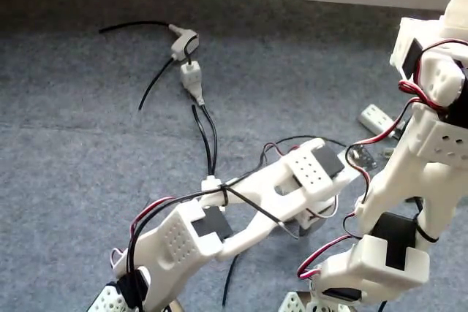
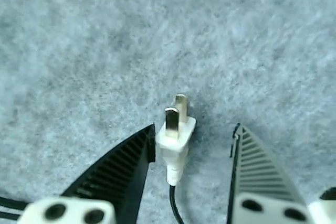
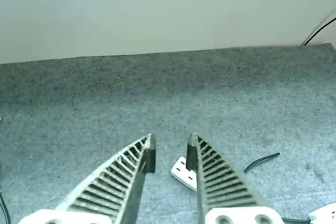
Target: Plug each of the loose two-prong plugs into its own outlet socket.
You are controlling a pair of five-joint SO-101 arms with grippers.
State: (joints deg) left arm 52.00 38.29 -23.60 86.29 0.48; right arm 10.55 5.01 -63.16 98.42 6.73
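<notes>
The left end effector (image 2: 194, 130) sits low over the grey tabletop (image 2: 79, 35) with its jaws wide apart, straddling a loose white two-prong plug (image 2: 176, 139). It has hold of nothing yet. One finger (image 2: 137, 153) lies against or just beside the plug body, and the other stands apart on the far side. The plug lies flat, its prongs (image 2: 177, 109) pointing away from the wrist and its black cord (image 2: 172, 205) trailing back between the jaws. That alignment suits a pinch across the body, which would leave the prongs free to enter a socket. In the high view the left arm (image 1: 292, 177) stretches low towards the middle of the tabletop, so the plug probably lies there beneath its wrist.

The right end effector (image 3: 171, 144) hangs above the tabletop, its jaws only narrowly parted and empty. A white outlet socket (image 3: 182, 173) lies flat just past its fingertips, apparently lined up so this arm can steady or lift it. The high view shows the right arm (image 1: 424, 144) raised near the right edge.

Towards the far edge, left of the middle, a plug-and-socket pair (image 1: 189, 60) lies joined, so one connection looks done. The step in hand seems to be closing on the loose plug.
</notes>
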